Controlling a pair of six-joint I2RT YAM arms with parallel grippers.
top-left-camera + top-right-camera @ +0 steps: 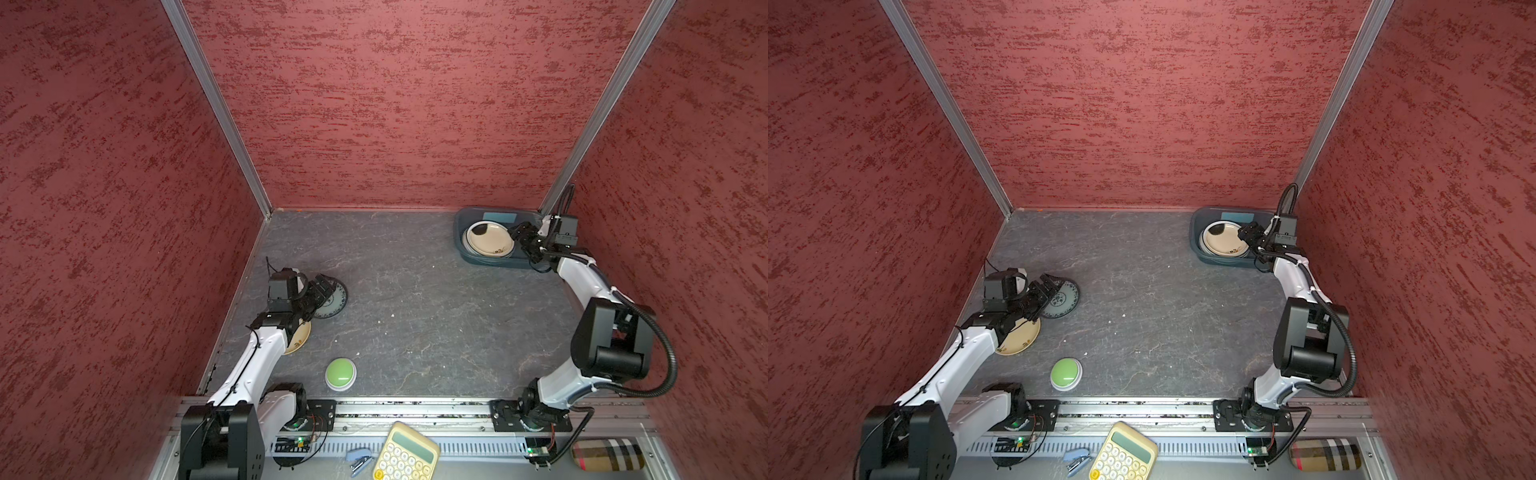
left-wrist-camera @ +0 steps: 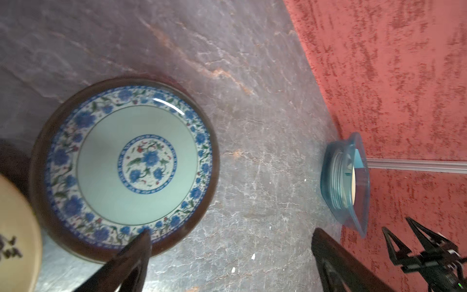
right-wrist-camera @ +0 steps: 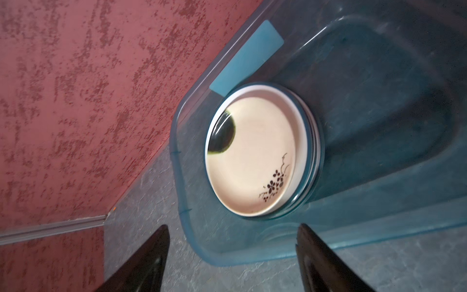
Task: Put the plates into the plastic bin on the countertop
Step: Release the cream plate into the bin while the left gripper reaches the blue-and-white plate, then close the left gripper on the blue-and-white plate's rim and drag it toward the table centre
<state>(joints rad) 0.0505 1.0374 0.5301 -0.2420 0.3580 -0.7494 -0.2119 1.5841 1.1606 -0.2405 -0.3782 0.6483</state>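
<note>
The plastic bin (image 1: 467, 253) (image 3: 177, 164) stands on the countertop (image 1: 415, 299) in the back right corner. It holds a stack of plates, topped by a cream plate with black flowers (image 1: 488, 239) (image 3: 252, 156). My right gripper (image 1: 524, 243) (image 3: 233, 225) hangs open and empty over the bin's right part. On the left, my left gripper (image 1: 328, 291) (image 2: 232, 232) is open just above the edge of a blue-patterned plate (image 1: 1065, 301) (image 2: 136, 161) lying on the countertop. Another cream plate (image 1: 301, 338) (image 2: 15, 227) lies partly under the left arm.
A green dome button (image 1: 340, 372) sits near the front. A yellow calculator (image 1: 405, 453), a blue stapler (image 1: 359, 461) and a checked case (image 1: 606, 455) lie beyond the front rail. Red walls close in the left, back and right sides.
</note>
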